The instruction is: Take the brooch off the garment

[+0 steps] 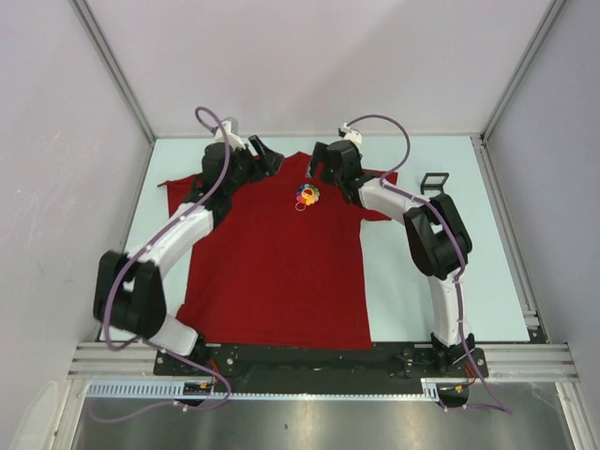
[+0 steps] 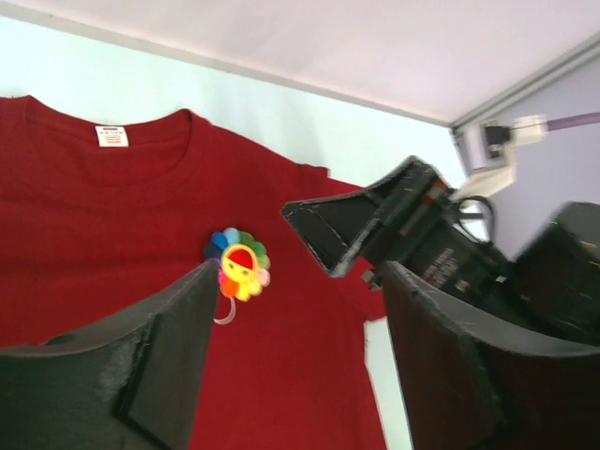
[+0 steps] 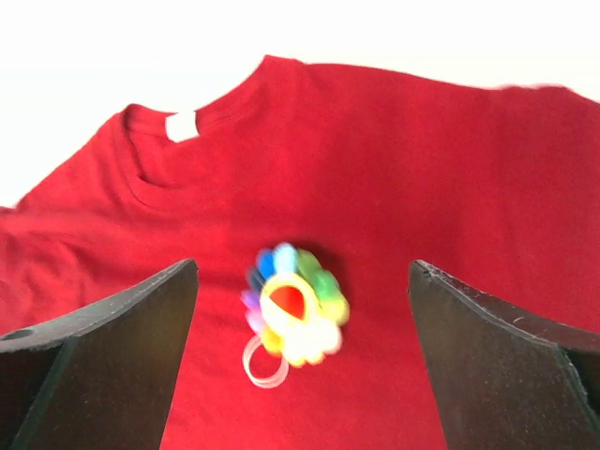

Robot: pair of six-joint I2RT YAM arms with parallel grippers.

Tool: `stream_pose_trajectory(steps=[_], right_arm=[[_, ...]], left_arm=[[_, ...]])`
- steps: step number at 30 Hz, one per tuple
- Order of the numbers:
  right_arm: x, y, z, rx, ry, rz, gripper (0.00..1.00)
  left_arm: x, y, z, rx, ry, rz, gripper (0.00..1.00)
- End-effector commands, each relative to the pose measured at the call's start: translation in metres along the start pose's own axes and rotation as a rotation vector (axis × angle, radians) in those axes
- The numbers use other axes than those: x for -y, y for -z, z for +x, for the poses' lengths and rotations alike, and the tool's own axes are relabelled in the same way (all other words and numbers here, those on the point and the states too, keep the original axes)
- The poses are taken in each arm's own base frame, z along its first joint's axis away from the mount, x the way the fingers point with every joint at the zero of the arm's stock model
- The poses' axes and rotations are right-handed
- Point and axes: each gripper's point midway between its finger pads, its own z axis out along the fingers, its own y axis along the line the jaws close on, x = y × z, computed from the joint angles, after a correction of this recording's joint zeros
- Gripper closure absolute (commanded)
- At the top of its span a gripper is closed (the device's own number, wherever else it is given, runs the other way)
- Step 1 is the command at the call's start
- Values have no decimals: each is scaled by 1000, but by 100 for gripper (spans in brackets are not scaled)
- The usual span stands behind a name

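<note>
The dark-red T-shirt [image 1: 277,272] lies flat on the table, neck at the far side. The multicoloured flower brooch [image 1: 307,195] with a small pale ring sits on its chest below the neck. It also shows in the left wrist view [image 2: 240,265] and in the right wrist view [image 3: 295,305]. My left gripper [image 1: 272,152] is open and empty above the shirt's far left shoulder. My right gripper [image 1: 319,159] is open and empty just beyond the brooch, and its two fingers frame the brooch in its own view. The white neck label [image 3: 182,125] shows at the collar.
A small black bracket-like object [image 1: 434,181] stands on the pale table right of the shirt's sleeve. The right gripper's fingers [image 2: 342,230] show close in the left wrist view. White enclosure walls with metal frame posts surround the table.
</note>
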Motion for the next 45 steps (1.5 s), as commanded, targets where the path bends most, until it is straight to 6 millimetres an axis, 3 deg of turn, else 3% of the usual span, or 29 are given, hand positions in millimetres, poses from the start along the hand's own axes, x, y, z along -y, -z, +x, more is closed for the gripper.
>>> stream_pose_trajectory(steps=[1,4,5,8,14,18,25,36,45], right_arm=[[-38,-23,-12,30,-5,-171,5],[-40,-34,11,-22,8,-204,13],[-44,-35,12,-37,6,-210,16],[-38,-35,25,-78,38,-184,22],[-27,-25,28,-67,148,-95,24],[-15,-25,34,-86,156,-57,28],[-9,-23,42,-105,126,-45,36],[3,-31,54,-165,35,-68,37],[1,-35,60,-186,7,-101,41]], left_arm=[[-4,-43,-19,73,18,28,28],[-9,-62,-20,65,-10,32,41],[-20,-72,-6,29,-10,12,54],[-30,-85,16,-24,7,16,64],[-47,-100,66,-204,47,3,70],[-63,-109,95,-272,86,-27,71],[-70,-126,129,-380,121,-36,70],[-78,-137,151,-472,141,-69,74],[-71,-136,148,-471,85,-76,72]])
